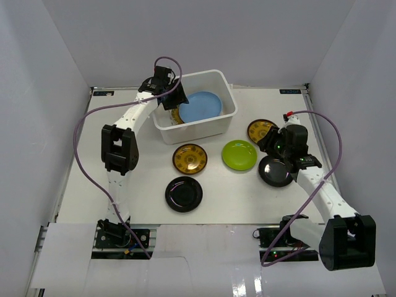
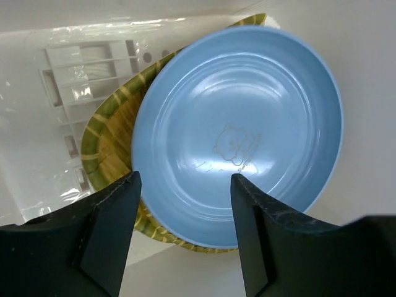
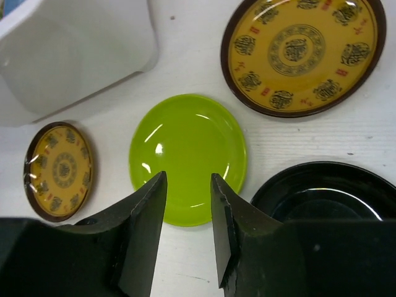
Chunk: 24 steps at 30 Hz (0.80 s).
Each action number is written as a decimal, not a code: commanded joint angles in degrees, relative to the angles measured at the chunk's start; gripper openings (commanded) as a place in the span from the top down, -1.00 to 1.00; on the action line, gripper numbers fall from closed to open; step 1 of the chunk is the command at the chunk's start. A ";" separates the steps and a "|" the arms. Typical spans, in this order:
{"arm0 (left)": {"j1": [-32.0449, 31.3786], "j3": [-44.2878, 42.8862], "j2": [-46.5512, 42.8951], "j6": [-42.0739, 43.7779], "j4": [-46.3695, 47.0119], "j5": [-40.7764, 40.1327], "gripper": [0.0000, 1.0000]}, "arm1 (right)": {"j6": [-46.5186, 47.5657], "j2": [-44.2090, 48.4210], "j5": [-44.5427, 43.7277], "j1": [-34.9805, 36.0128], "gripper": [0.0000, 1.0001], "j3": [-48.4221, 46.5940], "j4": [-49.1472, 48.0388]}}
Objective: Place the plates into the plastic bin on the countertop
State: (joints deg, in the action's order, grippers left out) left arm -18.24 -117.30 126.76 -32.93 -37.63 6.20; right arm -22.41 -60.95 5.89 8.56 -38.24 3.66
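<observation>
The white plastic bin (image 1: 197,128) stands at the back centre. In it lies the light blue plate (image 1: 202,105) on a woven straw-yellow plate (image 1: 176,116). My left gripper (image 1: 176,101) is open and empty above the bin's left end; its wrist view shows the blue plate (image 2: 238,133) and the straw plate (image 2: 106,145) below the open gripper (image 2: 185,185). My right gripper (image 1: 267,144) is open and empty, hovering to the right of the lime green plate (image 3: 185,145), which shows between its fingers.
On the countertop (image 1: 142,179) lie the lime green plate (image 1: 239,154), two gold-patterned plates (image 1: 189,158) (image 1: 261,130) and two black plates (image 1: 184,193) (image 1: 275,171). Pale grey walls close in the sides and back.
</observation>
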 commanded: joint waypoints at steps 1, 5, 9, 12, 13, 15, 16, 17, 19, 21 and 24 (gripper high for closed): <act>-0.30 -3.64 -2.48 1.73 0.36 2.15 -0.41 | 0.62 -1.36 -5.09 -1.00 0.17 -3.24 -0.58; -0.22 -7.75 -6.07 2.16 0.45 4.43 -0.66 | 0.62 -6.18 -7.82 -5.63 -0.01 -5.96 -0.50; -0.31 -6.74 -15.70 2.96 2.89 5.84 -0.67 | 0.01 -12.16 -10.37 -10.83 -0.24 -8.33 -1.02; -0.92 9.62 -30.00 2.08 9.81 6.37 -0.67 | -0.52 -17.53 -11.16 -12.16 -0.27 -9.83 -2.16; -1.18 15.28 -34.17 1.47 11.85 6.20 -0.66 | -0.70 -18.93 -11.08 -12.51 -0.28 -11.23 -2.34; -1.88 32.19 -45.82 0.68 17.13 4.98 -0.64 | -0.96 -22.62 -10.73 -12.69 -0.28 -12.82 -2.78; -1.97 37.61 -49.47 -0.02 18.28 4.70 -0.62 | -1.31 -23.85 -9.77 -12.86 -0.27 -14.22 -2.96; -2.15 42.45 -52.72 -0.03 20.29 4.53 -0.61 | -1.32 -26.13 -9.76 -12.95 -0.26 -15.10 -2.96; -2.50 54.47 -60.62 0.32 20.58 2.78 -0.57 | -1.14 -28.51 -10.11 -13.39 -0.23 -16.60 -2.96; -2.59 60.58 -64.51 1.11 19.70 2.07 -0.54 | -1.05 -31.42 -9.67 -13.92 -0.18 -18.09 -2.96; -2.59 69.55 -69.36 0.76 19.26 0.57 -0.42 | -1.84 -34.67 -7.91 -14.88 -0.08 -18.89 -5.05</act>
State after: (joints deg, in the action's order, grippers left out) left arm -20.95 -55.00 56.21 -32.16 -16.43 9.30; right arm -23.64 -93.67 -2.94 -5.19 -54.72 2.20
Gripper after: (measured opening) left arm 0.717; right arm 0.548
